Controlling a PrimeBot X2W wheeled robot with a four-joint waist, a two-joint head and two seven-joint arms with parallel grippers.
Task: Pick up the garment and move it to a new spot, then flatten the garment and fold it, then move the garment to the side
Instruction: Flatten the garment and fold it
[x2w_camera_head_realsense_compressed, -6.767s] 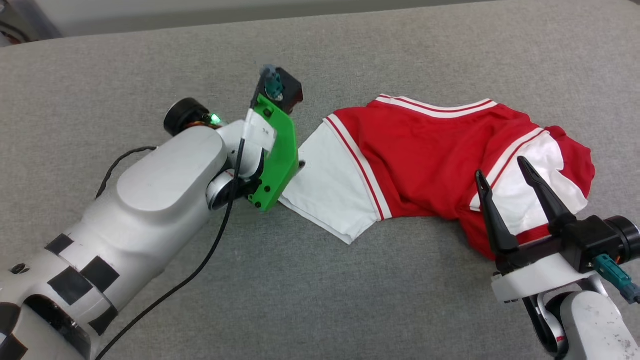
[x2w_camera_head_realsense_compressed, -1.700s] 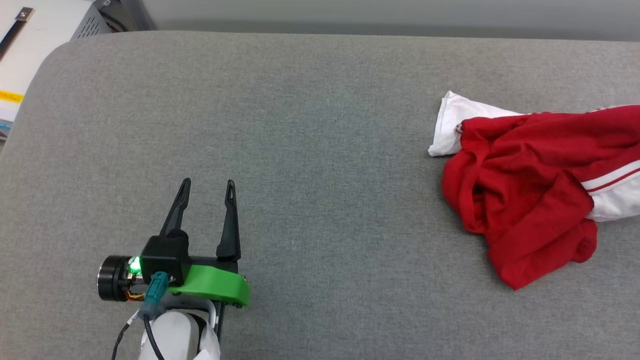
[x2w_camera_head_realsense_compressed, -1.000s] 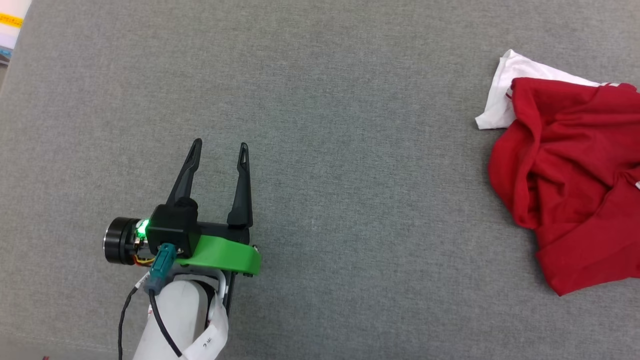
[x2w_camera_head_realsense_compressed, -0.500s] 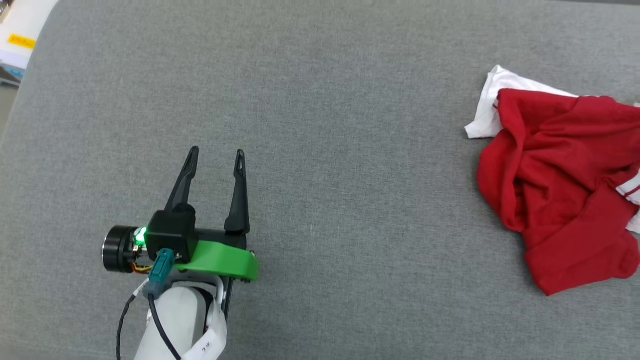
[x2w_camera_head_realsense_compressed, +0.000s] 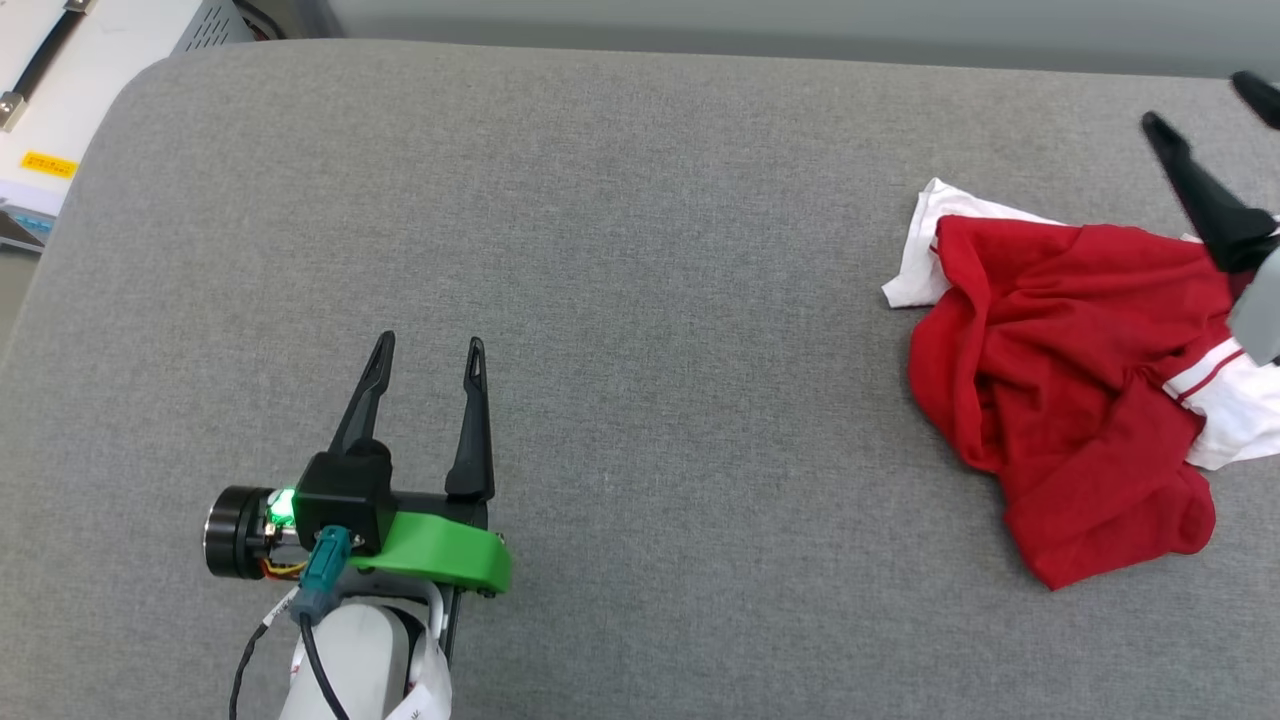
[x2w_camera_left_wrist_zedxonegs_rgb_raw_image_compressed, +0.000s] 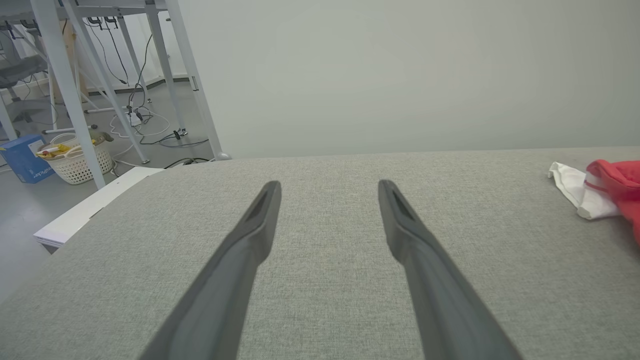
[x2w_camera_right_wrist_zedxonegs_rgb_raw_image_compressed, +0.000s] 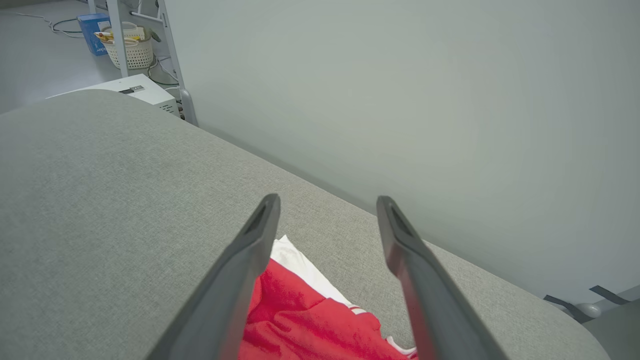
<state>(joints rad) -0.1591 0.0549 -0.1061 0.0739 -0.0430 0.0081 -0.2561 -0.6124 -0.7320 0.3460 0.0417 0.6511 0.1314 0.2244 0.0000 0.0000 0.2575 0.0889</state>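
The crumpled shirt (x2w_camera_head_realsense_compressed: 1060, 400) lies just beneath the spread, empty right hand (x2w_camera_head_realsense_compressed: 1196, 100); the spread left hand (x2w_camera_head_realsense_compressed: 428, 343) is well apart from it

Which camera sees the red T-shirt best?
The head view: nearly the whole crumpled T-shirt shows. The left wrist view catches a white sleeve and red edge; the right wrist view, a patch under the right tool.
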